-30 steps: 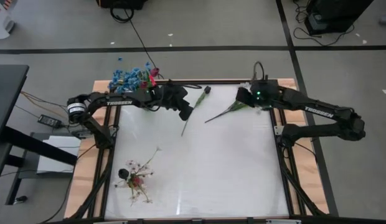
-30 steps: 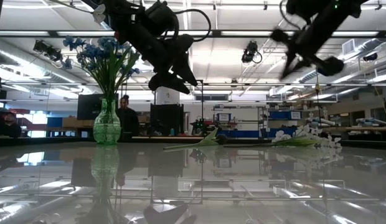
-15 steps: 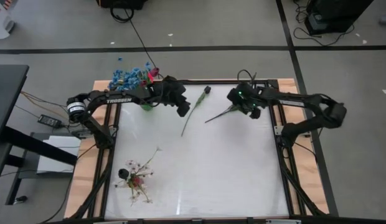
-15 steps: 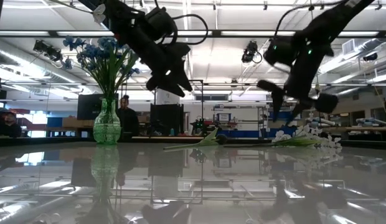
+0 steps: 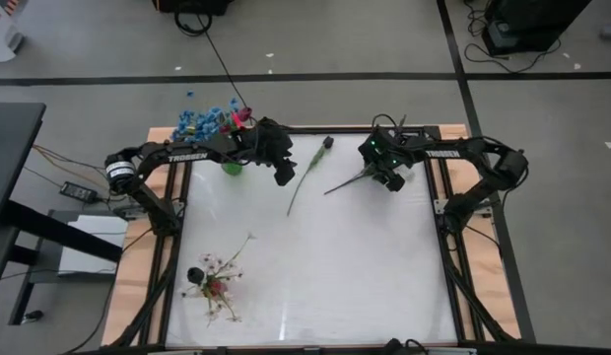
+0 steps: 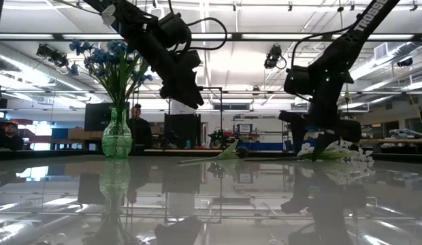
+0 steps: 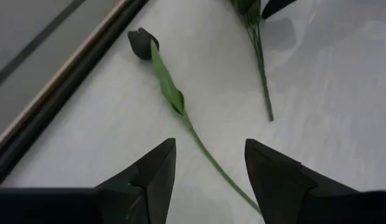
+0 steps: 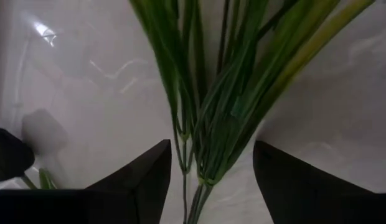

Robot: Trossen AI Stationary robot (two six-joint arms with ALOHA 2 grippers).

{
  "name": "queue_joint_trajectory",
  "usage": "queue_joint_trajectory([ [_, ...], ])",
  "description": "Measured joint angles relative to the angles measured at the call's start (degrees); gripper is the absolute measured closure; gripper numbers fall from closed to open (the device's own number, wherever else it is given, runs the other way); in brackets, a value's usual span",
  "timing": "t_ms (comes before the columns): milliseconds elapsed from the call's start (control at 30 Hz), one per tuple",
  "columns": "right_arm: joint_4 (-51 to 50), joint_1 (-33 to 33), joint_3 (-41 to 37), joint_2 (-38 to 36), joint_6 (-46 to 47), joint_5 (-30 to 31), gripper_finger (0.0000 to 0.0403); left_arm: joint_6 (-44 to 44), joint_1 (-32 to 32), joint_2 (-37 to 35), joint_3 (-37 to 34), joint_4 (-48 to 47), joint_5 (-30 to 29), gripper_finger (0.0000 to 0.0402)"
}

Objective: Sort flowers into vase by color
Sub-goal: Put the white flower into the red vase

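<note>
**Ana:** While the right gripper [image 5: 388,176] hangs low over the white spray [image 8: 208,93], how should it take it? Its fingers stand wide apart, with the bundle of green stems running straight between them in the wrist view.

**Ben:** I'd come straight down and close where the stems gather into one, not up among the loose leaves. A pinch on the leaves alone would likely let the spray swing or slip. On the table [image 5: 315,276] the spray lies at about one o'clock from the centre, stem tip pointing toward eight o'clock, blossoms hidden under the arm from above.

**Ana:** And the left gripper [image 5: 283,170]?

**Ben:** It hovers at about eleven o'clock with its fingers apart and nothing between them. The dark-budded flower [image 7: 145,45] lies just ahead of it, bud toward the far rail, stem trailing back under the fingers. It should wait clear, since the two flowers lie near each other.

**Ana:** Where does the spray go?

**Ben:** My guess is the small vase [image 5: 199,279] at seven o'clock, which already holds pale blossoms. The green vase [image 6: 116,139] at eleven o'clock holds the blue flowers [image 5: 199,122]. Lift high enough that the stem tip clears the table before travelling.
</note>
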Motion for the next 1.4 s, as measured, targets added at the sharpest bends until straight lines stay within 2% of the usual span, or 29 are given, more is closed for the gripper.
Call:
queue_joint_trajectory([
  [167, -2.1, -0.6, 0.1, 0.2, -1.7, -0.1, 0.0211, -0.1, 0.9, 0.0, 0.0, -1.7, 1.2, 0.0205],
  [400, -3.2, 0.3, -0.1, 0.2, -3.3, 0.9, 0.0356, -0.4, 1.0, 0.0, 0.0, -1.9, 1.2, 0.0205],
  [467, -2.6, 0.6, -0.1, 0.1, -4.3, 1.5, 0.0386, -0.8, 1.0, 0.0, 0.0, -2.0, 1.2, 0.0205],
  [667, 1.3, 1.8, -0.4, -3.6, -9.7, 0.2, 0.0374, -0.7, 0.9, -0.5, 0.0, -2.6, 2.4, 0.0205],
  [833, 10.0, 5.7, -0.4, -10.2, -16.5, 2.2, 0.0394, -4.7, 1.0, -0.5, 0.0, -0.4, 11.9, 0.0205],
  [933, 16.9, 8.4, -0.3, -13.5, -25.8, 5.5, 0.0394, -8.4, 1.0, -0.5, 0.0, 4.2, 17.7, 0.0205],
  [1033, 23.6, 10.5, -0.3, -15.4, -38.2, 6.3, 0.0394, -12.3, 1.1, -0.5, 0.0, 10.2, 19.1, 0.0205],
  [1167, 31.1, 12.9, -0.3, -17.3, -51.6, 5.6, 0.0394, -16.5, 1.3, -0.5, 0.0, 16.3, 19.8, 0.0202],
  [1400, 45.0, 16.0, -0.2, -18.5, -66.9, 1.6, 0.0394, -17.1, 0.7, -0.5, 0.0, 25.1, 22.9, 0.0205],
])
